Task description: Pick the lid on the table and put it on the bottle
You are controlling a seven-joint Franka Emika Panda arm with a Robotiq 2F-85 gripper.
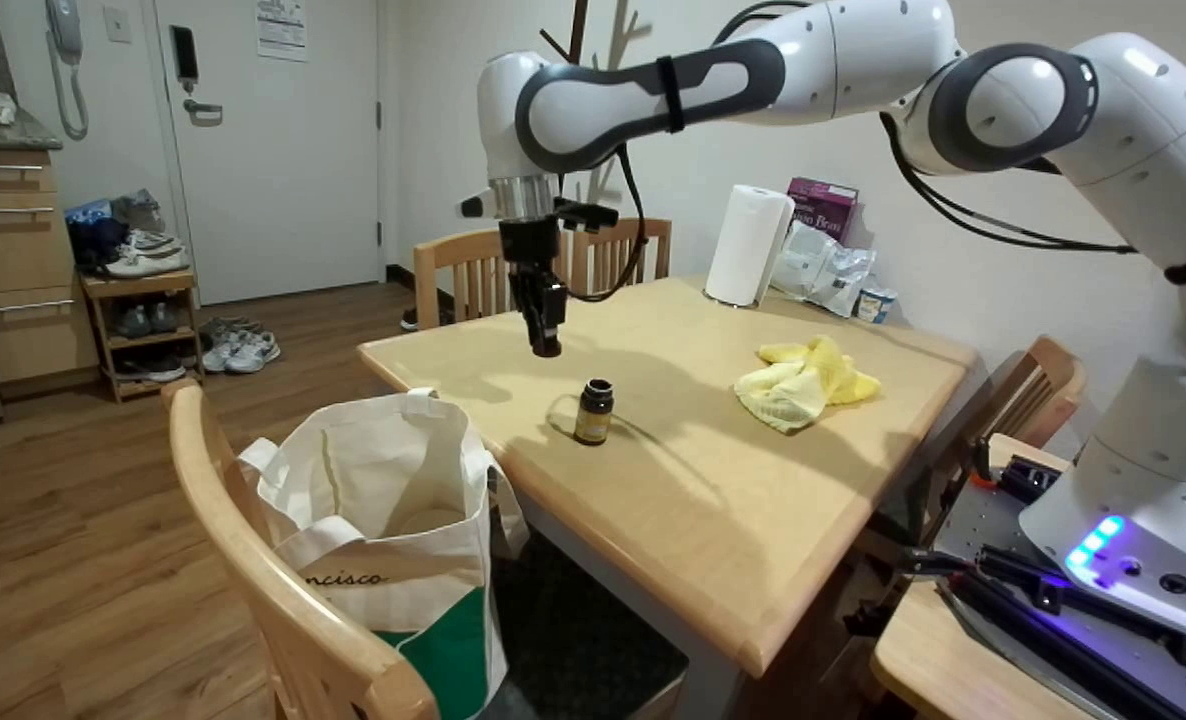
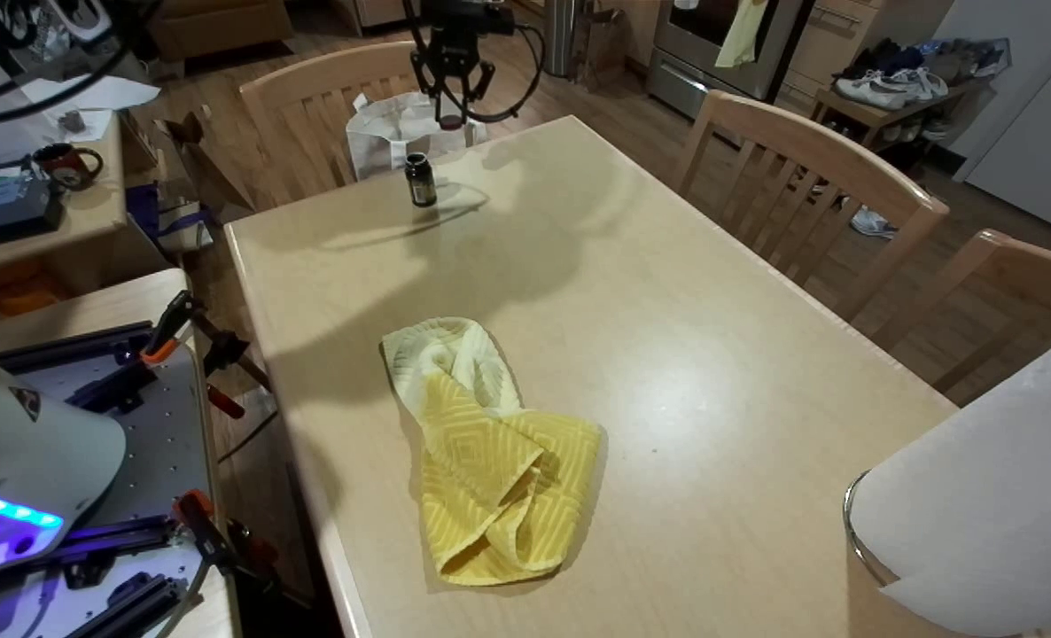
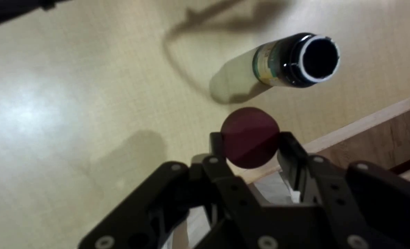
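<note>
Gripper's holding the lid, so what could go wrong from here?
The lid hangs to one side of the open bottle, so lowering it straight down would probably miss. The gripper pinches the lid's sides, so it might twist on contact. The bottle stands near the edge of the table, so a nudge could topple it.

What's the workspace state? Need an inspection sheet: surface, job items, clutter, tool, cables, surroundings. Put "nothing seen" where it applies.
Surface: light table, shadow across part of it.
Bottle: upright on the table, mouth open; label not legible.
Lid: dark red, raised off the table, not on the bottle yet.
Clutter: yellow cloth; by the wall, paper towel roll, plastic bags, purple box.
Tool: closed on the lid from opposite sides.
Cables: black cable looped beside the tool.
Surroundings: tote bag on a chair at the table's edge; shoes near the door.
</note>
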